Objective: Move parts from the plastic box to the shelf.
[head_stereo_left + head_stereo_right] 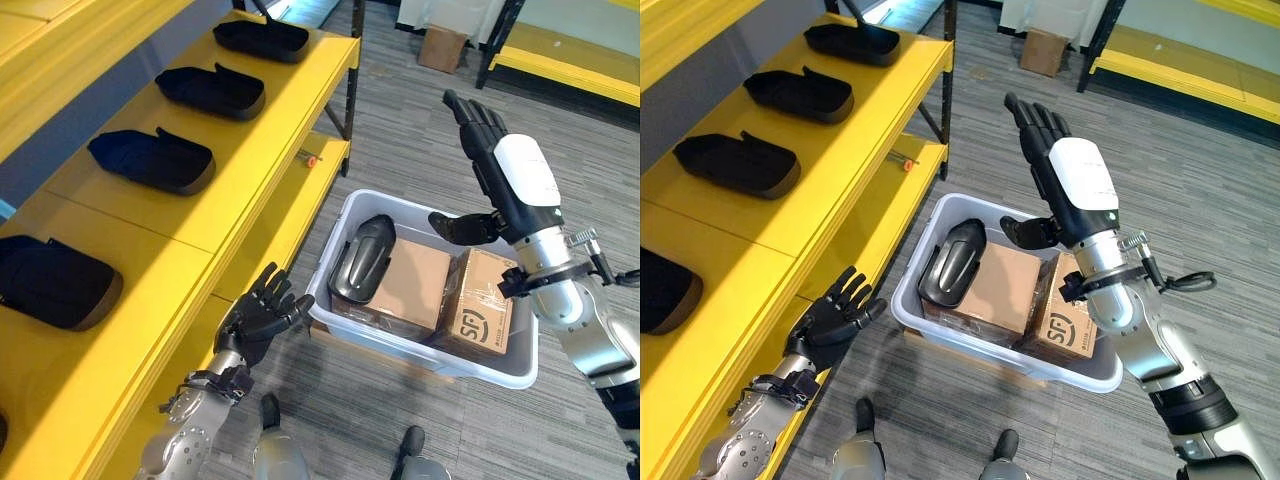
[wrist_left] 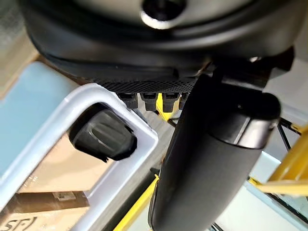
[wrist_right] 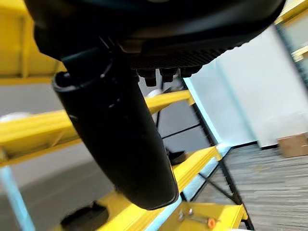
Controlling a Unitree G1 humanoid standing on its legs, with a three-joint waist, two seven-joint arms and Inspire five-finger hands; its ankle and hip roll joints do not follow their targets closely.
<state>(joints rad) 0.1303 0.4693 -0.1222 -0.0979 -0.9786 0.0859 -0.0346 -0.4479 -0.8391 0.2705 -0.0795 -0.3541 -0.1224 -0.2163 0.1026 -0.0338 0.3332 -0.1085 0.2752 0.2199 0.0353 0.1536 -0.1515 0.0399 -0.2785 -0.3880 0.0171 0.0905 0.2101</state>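
Black moulded plastic part (image 1: 362, 257) laid in pale grey plastic box (image 1: 520, 372), right hand (image 1: 492, 150) raised above box, fingers straight, nothing held, left hand (image 1: 262, 316) spread empty beside box, yellow metal shelf (image 1: 240, 170) flanking box.

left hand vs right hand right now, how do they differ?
Height: the left hand sits low, beside the plastic box rim and near the shelf edge; the right hand is raised above the box.
Pose: the left hand's fingers spread toward the box; the right hand's fingers point up and away, thumb out to the side.
Look: the right hand shows a white cover on its back.
Shared: both dark, open, holding nothing.
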